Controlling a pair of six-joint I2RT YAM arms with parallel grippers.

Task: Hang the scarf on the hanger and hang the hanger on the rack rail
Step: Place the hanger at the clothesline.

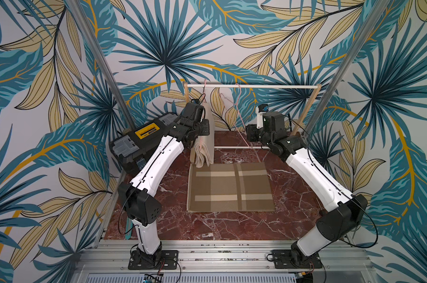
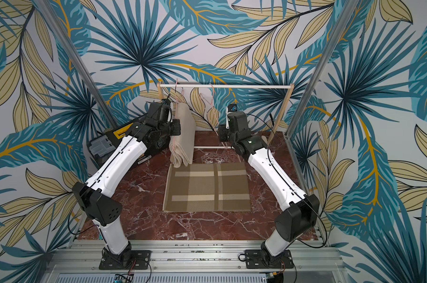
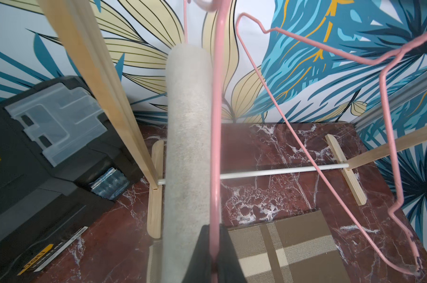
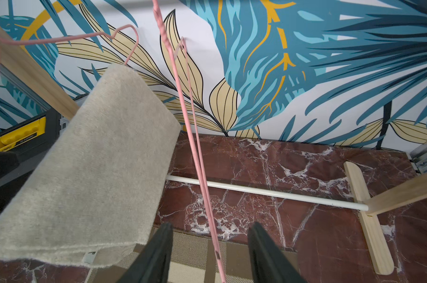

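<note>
Fingers (image 3: 201,252) of the left gripper (image 3: 213,247) are pressed together on the pink wire of the hanger (image 3: 216,122). That hanger is hooked over the white rail (image 1: 251,86) of the wooden rack (image 1: 306,107), near the rail's left end. Fingers (image 4: 156,254) of the right gripper (image 4: 212,227) are set well apart. The wire of a second hanger (image 4: 195,147), bare and hung further right on the rail, runs between them, and no contact with either finger is seen.

The scarf (image 1: 203,137), beige and folded, is draped over the hanger, just beside the left gripper. Its long axis is upright: the fold is at the top, below the rail, and the loose ends point down toward the table (image 1: 293,196). In both top views it is seen nearly edge-on, with its broad faces turned to left and right. The ends are seen at the far edge of the checked placemat (image 1: 229,188); whether they touch it cannot be told.

A black and yellow toolbox (image 1: 143,137) is set at the left of the table, beside the left arm. The placemat is laid flat in the middle, between the two arms.
</note>
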